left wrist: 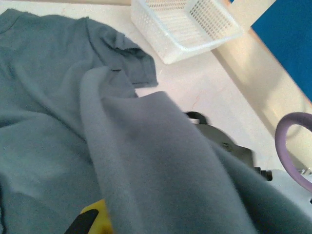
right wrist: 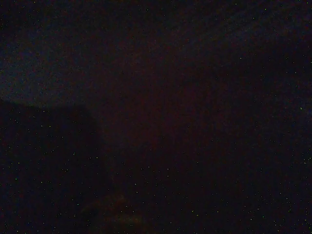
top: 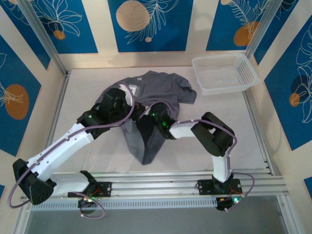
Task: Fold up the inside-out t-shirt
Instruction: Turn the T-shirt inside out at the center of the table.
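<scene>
The inside-out t-shirt lies crumpled on the middle of the white table, dark grey, with a white label showing near its collar. One part of it trails toward the front edge. My left gripper sits high over the shirt's middle. In the left wrist view a raised ridge of the t-shirt runs up from the jaws beside a yellow finger, so it is shut on cloth. My right gripper is buried in the shirt beside the left one. The right wrist view is black, so its jaws are hidden.
A white plastic mesh basket stands at the back right, close to the shirt's right sleeve; it is also in the left wrist view. A dark part of the right arm pokes out from under the cloth. Padded walls ring the table.
</scene>
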### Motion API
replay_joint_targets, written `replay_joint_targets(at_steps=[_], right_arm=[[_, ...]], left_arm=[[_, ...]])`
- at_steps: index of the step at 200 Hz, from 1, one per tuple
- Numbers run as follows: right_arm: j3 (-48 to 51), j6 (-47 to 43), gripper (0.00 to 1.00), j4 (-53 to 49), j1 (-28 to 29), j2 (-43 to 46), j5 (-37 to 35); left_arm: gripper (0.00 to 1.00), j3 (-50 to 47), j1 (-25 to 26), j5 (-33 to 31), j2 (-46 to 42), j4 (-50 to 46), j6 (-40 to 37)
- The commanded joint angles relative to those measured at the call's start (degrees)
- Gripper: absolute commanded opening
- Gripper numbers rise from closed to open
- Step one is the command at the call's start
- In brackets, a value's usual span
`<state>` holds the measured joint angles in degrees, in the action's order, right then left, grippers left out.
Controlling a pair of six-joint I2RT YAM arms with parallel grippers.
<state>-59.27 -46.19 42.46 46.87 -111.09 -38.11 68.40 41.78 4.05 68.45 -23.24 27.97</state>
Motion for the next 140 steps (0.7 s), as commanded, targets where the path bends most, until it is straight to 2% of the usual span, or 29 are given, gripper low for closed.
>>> replay_joint_targets(at_steps=[1, 23, 67, 102, 112, 140], right_arm=[[-6.0, 24.5, 0.00, -28.1, 2.1, 0.0, 1.3], [-9.1, 30.3, 0.00, -32.6, 3.3, 0.0, 5.2], [-15.8, 40.4, 0.00, -43.5, 0.0, -2.1, 11.6], [-15.5, 52.1, 0.00, -39.6, -3.9, 5.8, 24.4], [-17.8, 53.3, 0.00, -41.6, -5.1, 4.4, 27.4], [-21.9, 51.5, 0.00, -44.7, -4.6, -3.4, 29.5]], left_arm=[[0.00, 5.8, 0.4, 6.2, 1.1, 1.6, 2.3], [0.00, 10.7, 0.5, 7.1, 4.1, 2.3, 3.2], [0.00, 19.6, 1.7, 13.9, 7.6, 6.2, 4.9], [0.00, 23.3, 5.3, 16.4, 7.8, 8.4, 1.6], [0.00, 24.0, 6.5, 16.9, 7.5, 9.0, 1.0], [0.00, 26.8, 11.7, 17.3, 6.9, 9.1, -1.4]])
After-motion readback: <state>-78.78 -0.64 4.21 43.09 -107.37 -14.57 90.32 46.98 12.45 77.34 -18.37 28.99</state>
